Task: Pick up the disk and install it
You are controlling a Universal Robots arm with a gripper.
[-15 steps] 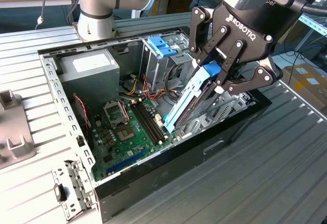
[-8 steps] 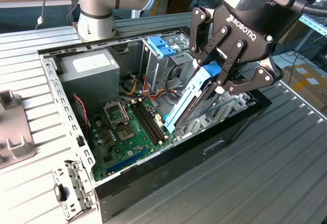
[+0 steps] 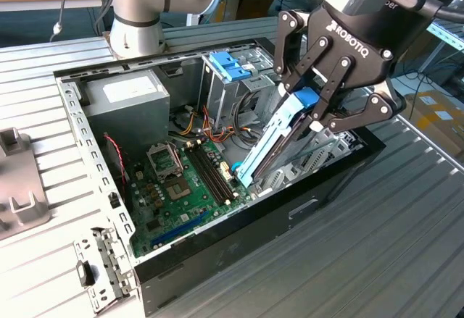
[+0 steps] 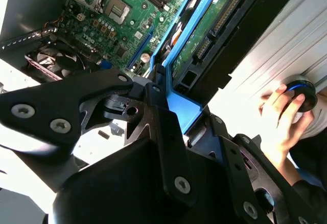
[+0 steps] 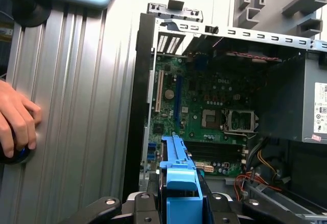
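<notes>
The disk, a flat drive in a light-blue side-rail bracket, hangs steeply tilted over the open computer case. My gripper is shut on its upper end, one black finger on each side. The disk's lower end dips inside the case beside the motherboard's memory slots, near the case wall on the exterior view's right. In the second wrist view the disk's green circuit side faces the camera, with my gripper clamped on the blue bracket. The first wrist view looks along the disk's blue edge held in my gripper.
A grey power supply fills the case's far corner. A blue plastic piece with two tabs sits on the drive cage at the back. A person's hand rests on the ribbed table beside the case. A grey fixture lies at the exterior view's left.
</notes>
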